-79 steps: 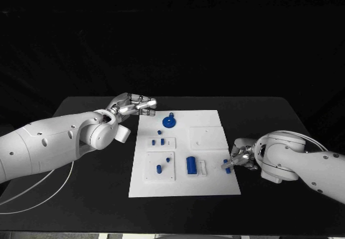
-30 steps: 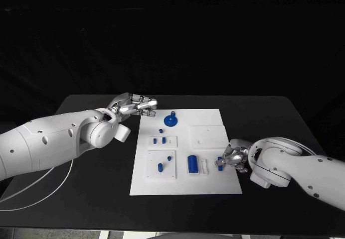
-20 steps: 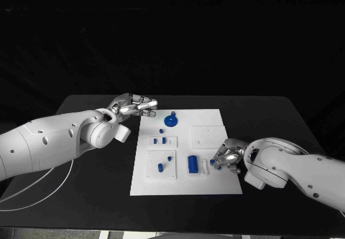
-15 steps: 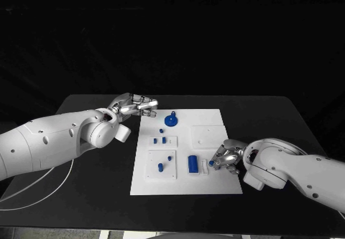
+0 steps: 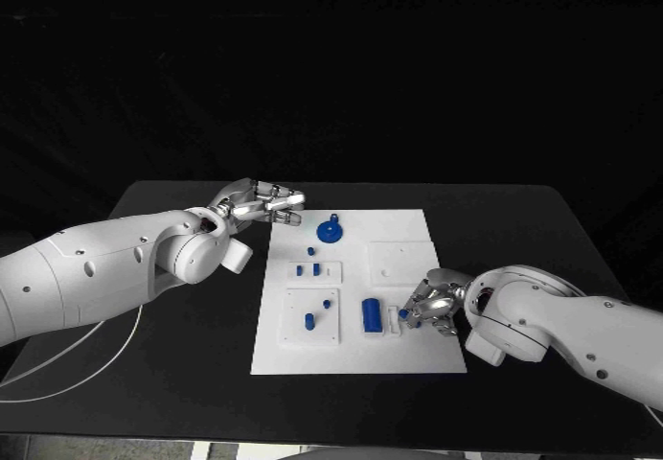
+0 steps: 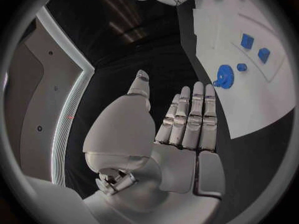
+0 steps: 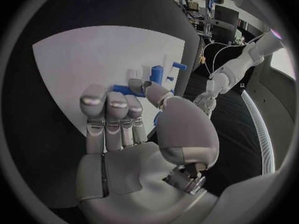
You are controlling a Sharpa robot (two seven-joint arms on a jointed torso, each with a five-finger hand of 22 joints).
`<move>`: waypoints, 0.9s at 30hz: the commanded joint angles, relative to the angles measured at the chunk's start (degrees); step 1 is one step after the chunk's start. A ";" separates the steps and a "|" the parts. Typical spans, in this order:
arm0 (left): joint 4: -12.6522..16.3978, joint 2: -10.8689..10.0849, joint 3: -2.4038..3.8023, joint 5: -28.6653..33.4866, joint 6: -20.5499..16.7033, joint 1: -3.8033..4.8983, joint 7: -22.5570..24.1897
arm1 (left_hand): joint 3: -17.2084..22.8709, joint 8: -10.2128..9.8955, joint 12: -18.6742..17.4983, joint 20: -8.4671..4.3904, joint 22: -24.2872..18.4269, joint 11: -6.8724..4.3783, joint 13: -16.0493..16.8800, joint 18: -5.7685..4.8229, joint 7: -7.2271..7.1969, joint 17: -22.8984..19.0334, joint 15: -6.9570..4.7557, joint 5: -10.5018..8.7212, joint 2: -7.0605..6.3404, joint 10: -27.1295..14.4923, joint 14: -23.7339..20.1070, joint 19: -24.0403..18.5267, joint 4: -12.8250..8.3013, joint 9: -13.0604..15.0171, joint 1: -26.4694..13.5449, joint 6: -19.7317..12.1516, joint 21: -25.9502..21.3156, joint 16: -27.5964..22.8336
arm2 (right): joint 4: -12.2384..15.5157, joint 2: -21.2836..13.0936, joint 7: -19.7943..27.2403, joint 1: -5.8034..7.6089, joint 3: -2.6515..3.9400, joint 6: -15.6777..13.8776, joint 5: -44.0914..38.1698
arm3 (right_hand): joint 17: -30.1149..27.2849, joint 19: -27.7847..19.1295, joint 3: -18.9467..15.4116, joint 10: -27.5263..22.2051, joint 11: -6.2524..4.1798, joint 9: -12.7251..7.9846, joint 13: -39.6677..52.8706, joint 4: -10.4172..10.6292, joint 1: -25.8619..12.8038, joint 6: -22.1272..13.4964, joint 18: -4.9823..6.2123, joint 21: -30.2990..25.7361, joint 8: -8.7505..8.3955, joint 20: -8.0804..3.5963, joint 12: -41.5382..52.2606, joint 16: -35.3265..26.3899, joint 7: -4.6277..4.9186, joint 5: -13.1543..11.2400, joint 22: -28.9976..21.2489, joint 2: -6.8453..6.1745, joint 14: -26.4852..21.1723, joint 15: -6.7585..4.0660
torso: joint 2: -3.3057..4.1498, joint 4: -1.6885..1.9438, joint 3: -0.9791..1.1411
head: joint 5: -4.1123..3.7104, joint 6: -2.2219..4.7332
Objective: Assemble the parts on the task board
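Task board (image 5: 410, 356) lies on black table (image 5: 166, 383); right hand (image 5: 432, 305) pinches blue part (image 5: 403, 312), left hand (image 5: 257, 204) empty, fingers apart.

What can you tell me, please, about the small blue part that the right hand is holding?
The small blue part is a short, slim peg of plain blue, plastic by its look. The right hand pinches it between the thumb and the fingertips, so much of it is hidden. It lies roughly level over the task board, near the board's right edge, beside the large blue cylinder. Whether it touches the board cannot be told.

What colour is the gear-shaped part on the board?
Blue gear, clearest in the left wrist view.
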 commanded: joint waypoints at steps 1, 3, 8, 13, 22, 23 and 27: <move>0.17 -0.02 0.03 -0.32 0.82 0.02 0.14 | -0.01 -0.25 -0.01 0.08 0.07 -0.14 0.07 -0.99 0.08 0.04 0.10 -0.35 -0.48 -0.40 0.00 0.36 0.34 -0.09 0.10 -0.31 -0.25 -0.08 | -0.02 0.23 -0.61 -0.07 -0.02 1.16 -1.03 | -0.09 2.38 -3.65 -0.22 -0.12 0.08 -0.07 0.38 0.12 0.51 -0.76 -0.63 0.08 -0.26 -0.37 -0.33 0.00 -2.27 5.08 1.02 0.14 -0.12 | 0.03 -0.03 0.02 | 0.11 -0.03; 0.18 -0.03 0.03 -0.33 0.81 0.02 0.11 | -0.01 -0.25 -0.01 0.08 0.07 -0.14 0.07 -0.99 0.08 0.04 0.10 -0.35 -0.48 -0.40 0.00 0.36 0.34 -0.09 0.10 -0.31 -0.25 -0.08 | -0.03 0.35 -0.80 -0.06 -0.02 1.15 -1.85 | -0.11 2.48 -5.79 -0.07 -0.26 0.18 -0.05 1.12 -0.13 1.20 -0.82 -0.84 0.17 -0.22 -0.29 -0.33 -0.34 -6.77 5.03 1.47 0.21 -0.10 | 0.04 -0.02 0.01 | 0.15 -0.04; 0.18 -0.03 0.03 -0.36 0.83 0.02 0.03 | -0.01 -0.25 -0.01 0.08 0.07 -0.14 0.07 -0.99 0.08 0.04 0.10 -0.35 -0.48 -0.40 0.00 0.36 0.34 -0.09 0.10 -0.31 -0.25 -0.08 | -0.03 0.69 -1.25 -0.02 -0.02 1.08 -3.41 | -0.27 2.68 -13.40 0.01 -0.71 0.21 -0.19 4.01 0.77 3.10 -1.13 -1.50 0.11 -0.39 -0.42 -0.48 -1.59 -16.95 4.82 2.52 0.32 -0.29 | 0.04 -0.03 0.02 | 0.18 -0.08; 0.21 -0.04 0.03 -0.44 0.83 0.02 -0.07 | -0.01 -0.25 -0.01 0.08 0.07 -0.14 0.07 -0.99 0.08 0.04 0.10 -0.35 -0.48 -0.40 0.00 0.36 0.34 -0.09 0.10 -0.31 -0.25 -0.08 | -0.10 1.03 -2.26 0.07 -0.02 1.37 -4.86 | -0.31 2.84 -16.28 0.28 -0.90 0.03 -0.73 8.12 0.64 3.84 -1.37 -2.14 0.09 -0.55 -0.97 -0.55 -2.17 -25.43 4.79 2.52 0.36 -0.42 | 0.02 0.00 0.01 | 0.27 -0.10; 0.25 -0.11 0.03 -0.55 0.83 0.02 -0.25 | -0.01 -0.26 -0.01 0.10 0.06 -0.12 0.07 -0.97 0.10 0.04 0.12 -0.40 -0.61 -0.48 -0.10 0.36 0.59 -0.09 0.26 -0.41 -0.28 -0.08 | -0.31 1.62 -3.35 0.18 -0.03 2.74 -5.68 | -0.34 3.02 -16.24 0.28 -0.88 -0.02 -1.19 13.96 1.61 4.04 -1.49 -3.10 0.09 -0.60 -1.24 -0.77 -2.18 -28.28 5.02 0.36 0.36 -0.43 | 0.03 -0.06 0.01 | 0.46 -0.10; 0.25 -0.10 0.03 -0.55 0.85 0.02 -0.30 | -0.01 -0.26 -0.01 0.10 0.06 -0.12 0.07 -0.97 0.10 0.04 0.12 -0.40 -0.61 -0.48 -0.10 0.36 0.59 -0.09 0.26 -0.41 -0.28 -0.08 | -0.35 1.74 -3.39 0.21 -0.03 2.85 -5.71 | -0.29 3.11 -16.19 0.26 -0.89 -0.03 -1.24 14.43 1.81 4.10 -1.51 -3.06 0.05 -0.60 -1.26 -0.75 -2.21 -28.25 5.09 0.13 0.38 -0.45 | 0.03 -0.03 0.01 | 0.48 -0.10; 0.25 -0.09 0.02 -0.59 0.94 0.02 -0.48 | 0.00 -0.26 -0.02 0.12 0.06 -0.11 0.06 -0.96 0.10 0.03 0.16 -0.37 -0.71 -0.55 -0.19 0.33 0.78 -0.09 0.31 -0.46 -0.30 -0.10 | -0.50 2.04 -3.45 0.31 -0.03 3.30 -5.74 | -0.28 3.07 -16.24 0.28 -0.88 -0.03 -1.24 14.57 1.71 4.10 -1.51 -3.03 0.07 -0.61 -1.24 -0.75 -2.20 -28.31 5.10 0.10 0.37 -0.43 | 0.04 0.00 0.05 | 0.56 -0.11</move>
